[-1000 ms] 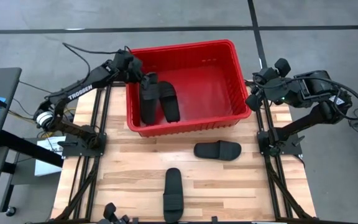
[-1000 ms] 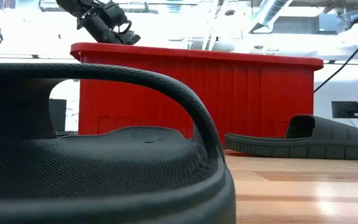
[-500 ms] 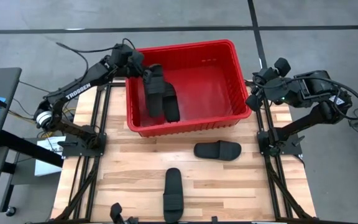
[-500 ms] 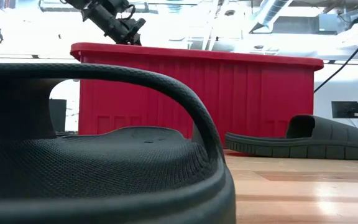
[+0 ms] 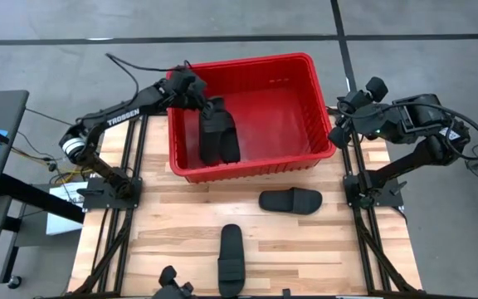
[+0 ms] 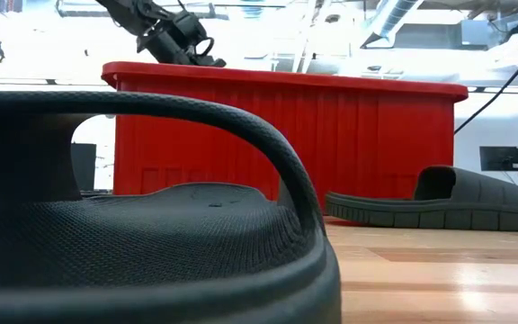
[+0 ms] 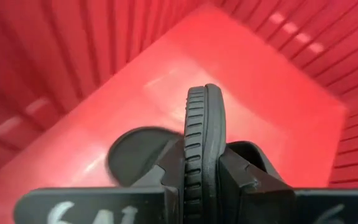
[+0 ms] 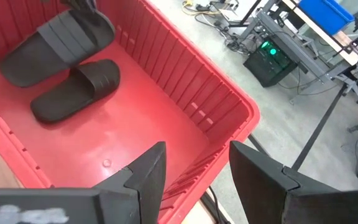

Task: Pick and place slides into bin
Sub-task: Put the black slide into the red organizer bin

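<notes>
The red bin [image 5: 251,112] stands at the table's far middle. My left gripper [image 5: 196,93] reaches into it from the left and is shut on a black slide [image 5: 211,129], which also shows in the right wrist view [image 8: 55,37]. A second slide [image 5: 230,141] lies on the bin floor beside it. A third slide [image 5: 290,200] and a fourth [image 5: 231,257] lie sole-down on the table in front of the bin. My right gripper [image 8: 191,168] is open and empty beside the bin's right wall. My left gripper pinches the slide's sole between its two fingers at one end, with the ribbed side edge [image 7: 201,149] standing up between the fingers [image 7: 169,171]. The fingers slant down from the table's far left. The slide stretches away below them over the bin floor; whether its low end rests there, I cannot tell.
The bin's right half [image 5: 289,108] holds nothing. The fourth slide fills the low view's foreground [image 6: 151,225]; the third lies at the right in that view [image 6: 439,202]. Bare wood lies at the table's front left [image 5: 156,232]. Both arm bases stand at the table's side edges.
My left gripper has gone toward the table's right edge, farther over the bin, still shut on the slide. The slide has moved with it toward the slide lying on the bin floor. My right arm has kept still.
</notes>
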`<state>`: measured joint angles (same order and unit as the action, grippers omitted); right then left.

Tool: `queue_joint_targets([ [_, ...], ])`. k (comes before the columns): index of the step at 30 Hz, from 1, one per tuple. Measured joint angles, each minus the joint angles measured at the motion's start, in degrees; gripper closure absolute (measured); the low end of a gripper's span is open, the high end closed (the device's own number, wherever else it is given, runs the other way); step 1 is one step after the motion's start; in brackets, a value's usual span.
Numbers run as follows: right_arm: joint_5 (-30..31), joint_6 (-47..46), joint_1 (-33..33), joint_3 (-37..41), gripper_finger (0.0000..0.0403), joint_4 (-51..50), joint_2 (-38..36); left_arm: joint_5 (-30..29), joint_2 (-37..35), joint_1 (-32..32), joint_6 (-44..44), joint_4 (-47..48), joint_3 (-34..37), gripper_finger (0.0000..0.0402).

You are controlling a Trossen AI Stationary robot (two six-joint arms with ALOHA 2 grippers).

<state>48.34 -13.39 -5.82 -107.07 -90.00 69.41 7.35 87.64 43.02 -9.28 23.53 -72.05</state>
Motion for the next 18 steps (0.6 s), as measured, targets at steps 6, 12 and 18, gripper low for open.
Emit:
queue_joint_targets([
  [6, -0.09, 0.21, 0.0, 0.0, 0.0234, -0.02, 0.0, -4.52, 0.52, 0.76, 1.63, 3.02, -0.03, 0.0369],
  [12, -0.22, 0.44, -0.01, 0.0, 0.0234, -0.02, 0.0, -5.57, 0.55, 1.56, 1.55, 4.28, -0.1, 0.0369],
  [18, -0.23, 0.55, -0.01, 0.0, 0.0234, -0.01, 0.0, -7.37, 0.56, 1.53, 1.05, 5.31, -0.15, 0.0369],
])
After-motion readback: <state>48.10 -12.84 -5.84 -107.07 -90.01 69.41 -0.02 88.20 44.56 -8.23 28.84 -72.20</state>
